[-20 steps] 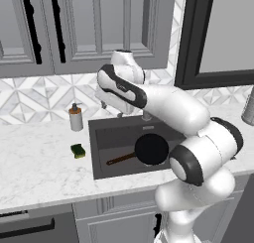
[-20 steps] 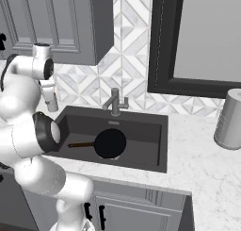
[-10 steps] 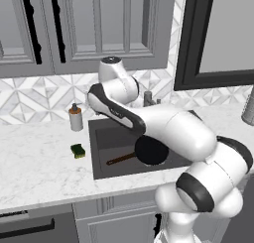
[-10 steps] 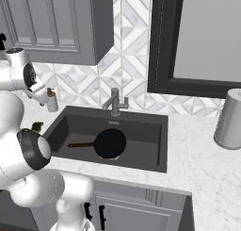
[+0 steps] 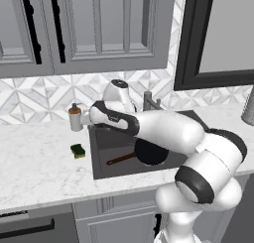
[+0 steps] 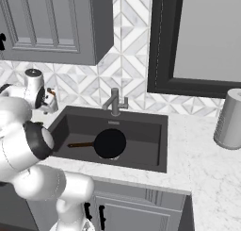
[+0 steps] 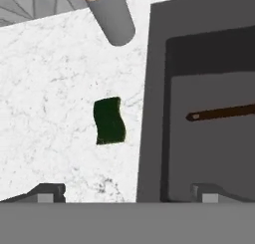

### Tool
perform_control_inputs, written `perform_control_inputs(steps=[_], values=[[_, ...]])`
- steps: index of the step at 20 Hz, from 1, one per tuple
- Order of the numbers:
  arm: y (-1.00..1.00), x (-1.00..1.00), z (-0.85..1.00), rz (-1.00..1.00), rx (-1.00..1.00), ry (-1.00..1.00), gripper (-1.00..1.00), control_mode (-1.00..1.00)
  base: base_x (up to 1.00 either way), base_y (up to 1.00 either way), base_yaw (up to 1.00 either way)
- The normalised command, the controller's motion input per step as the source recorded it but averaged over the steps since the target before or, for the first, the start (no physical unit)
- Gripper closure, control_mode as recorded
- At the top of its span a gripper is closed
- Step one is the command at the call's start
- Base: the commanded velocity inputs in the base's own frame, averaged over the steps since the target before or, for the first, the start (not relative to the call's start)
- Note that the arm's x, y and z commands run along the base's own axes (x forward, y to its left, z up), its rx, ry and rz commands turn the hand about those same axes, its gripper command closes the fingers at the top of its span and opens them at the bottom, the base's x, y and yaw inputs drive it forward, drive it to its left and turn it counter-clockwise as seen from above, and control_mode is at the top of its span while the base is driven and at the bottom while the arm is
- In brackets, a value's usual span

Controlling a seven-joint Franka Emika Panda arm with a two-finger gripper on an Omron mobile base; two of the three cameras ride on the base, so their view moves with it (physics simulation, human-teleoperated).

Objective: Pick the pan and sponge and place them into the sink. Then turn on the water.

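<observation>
Marble counter (image 5: pixel 39 172) bears the sponge (image 7: pixel 109 121) — gripper (image 7: pixel 127 192) spread wide, empty, above.

Arm's stretched way out to the left, elbow bent, wrist tipped down. Pincer (image 7: pixel 125 192) is hanging with its fingertips (image 7: pixel 49 192) spread wide, nothing between them.

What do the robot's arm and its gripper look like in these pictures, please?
The arm is made of glossy white, rounded segments joined by dark grey to black bands at the joints, with a round grey-capped joint at the wrist end. The gripper has two small, blocky dark grey finger tips. No cables are visible.
</observation>
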Motion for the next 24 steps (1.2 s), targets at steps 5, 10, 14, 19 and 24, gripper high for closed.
perform_control_inputs(steps=[5, 10, 14, 19, 24], values=[[0.67, 0.13, -0.12, 0.22, -0.12, 0.04, -1.00, -1.00, 0.00, 0.00, 0.00], [0.40, 0.00, 0.00, -0.04, -0.30, 0.20, -1.00, -1.00, 0.00, 0.00, 0.00], [0.18, 0.00, 0.00, -0.06, -0.18, 0.21, -1.00, -1.00, 0.00, 0.00, 0.00], [0.00, 0.09, -0.17, 0.00, -0.01, 0.13, -1.00, -1.00, 0.00, 0.00, 0.00], [0.06, 0.16, -0.67, 0.00, 0.00, 0.03, -1.00, -1.00, 0.00, 0.00, 0.00]])
